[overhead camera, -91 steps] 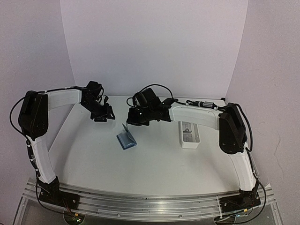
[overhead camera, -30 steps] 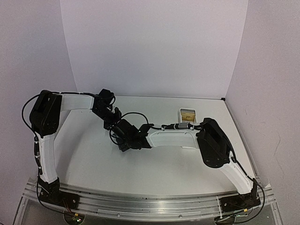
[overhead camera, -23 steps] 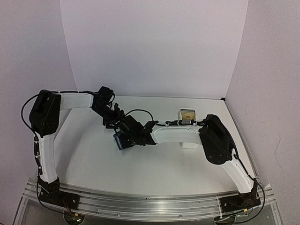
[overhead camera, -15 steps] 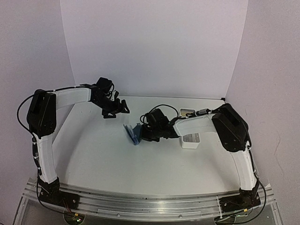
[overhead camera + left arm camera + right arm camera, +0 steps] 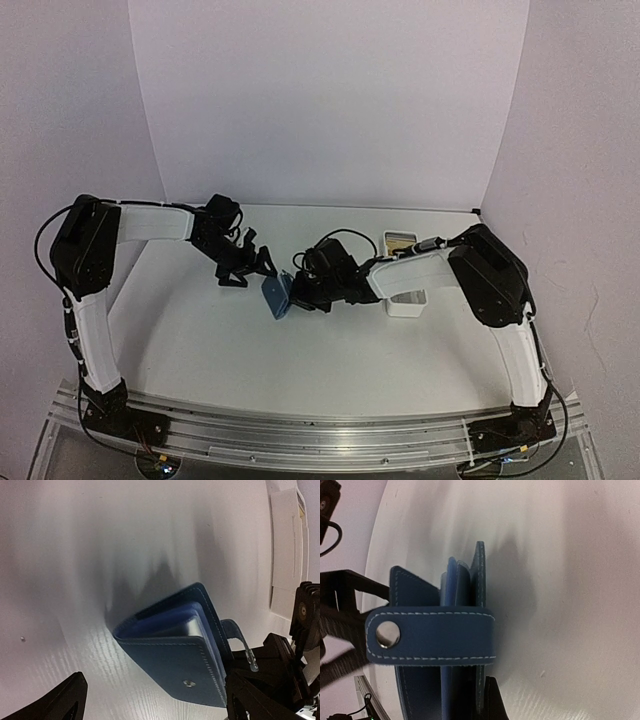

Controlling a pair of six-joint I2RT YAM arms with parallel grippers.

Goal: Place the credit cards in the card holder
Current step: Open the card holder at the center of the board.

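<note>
i see the card holder (image 5: 277,296) standing on edge at mid-table, partly open, its snap tab (image 5: 430,635) lying across the covers. my right gripper (image 5: 300,290) is pinched tight on its right-hand edge. my left gripper (image 5: 250,268) hangs just beside it on the left, jaws spread wide and holding nothing. a tan credit card (image 5: 399,241) lies in the far end of the white tray (image 5: 405,303).

The card holder (image 5: 175,665) was dark blue with pale stitching (image 5: 430,614) and a silver snap (image 5: 188,682); the tray (image 5: 405,304) was white.
</note>
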